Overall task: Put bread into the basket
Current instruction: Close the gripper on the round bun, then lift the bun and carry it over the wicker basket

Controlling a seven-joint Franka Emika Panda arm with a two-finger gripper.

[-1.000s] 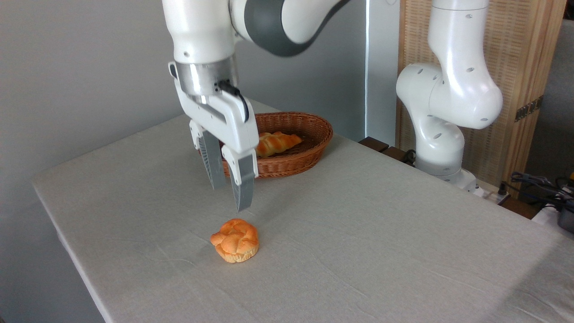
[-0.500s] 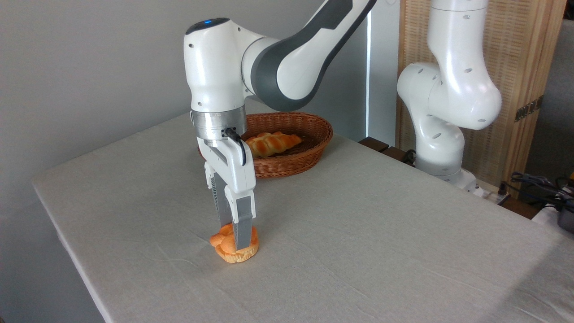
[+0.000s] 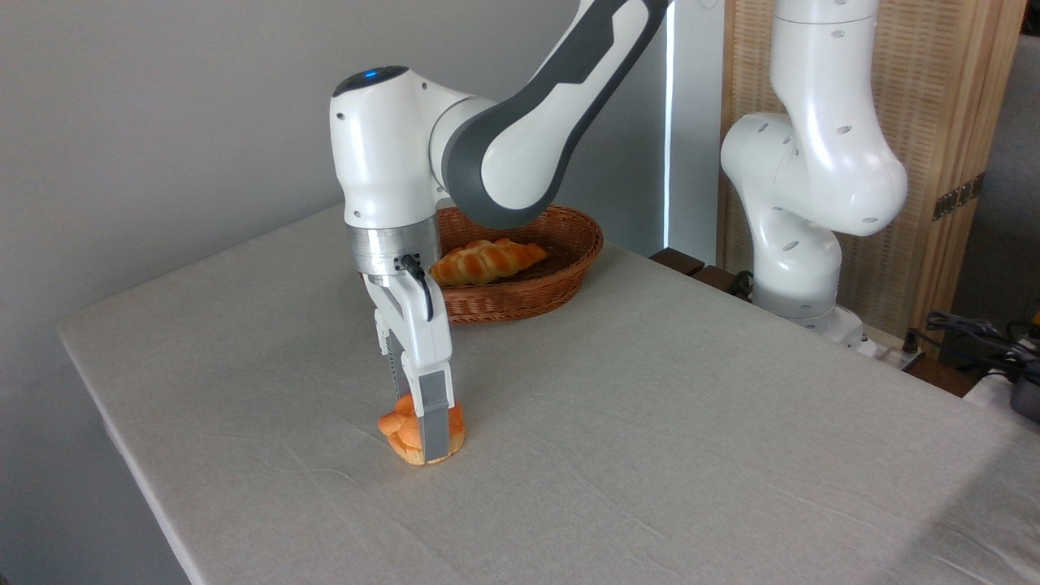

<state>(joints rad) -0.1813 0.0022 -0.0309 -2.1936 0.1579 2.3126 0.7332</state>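
Gripper point(image 3: 424, 435) is down on the bread point(image 3: 401, 428), fingers pinched onto it front and back; the bun looks narrower than half a second ago, so the jaws have closed in on it. A second ago the gripper hung spread above it. Bread sits on the table point(image 3: 691, 422) near the front-left edge, same spot as before (not lifted). Basket point(image 3: 561, 276) sits well apart at the back, the braided loaf point(image 3: 487, 260) inside it, neither moved. Arm point(image 3: 504, 138) leans lower over the basket now.
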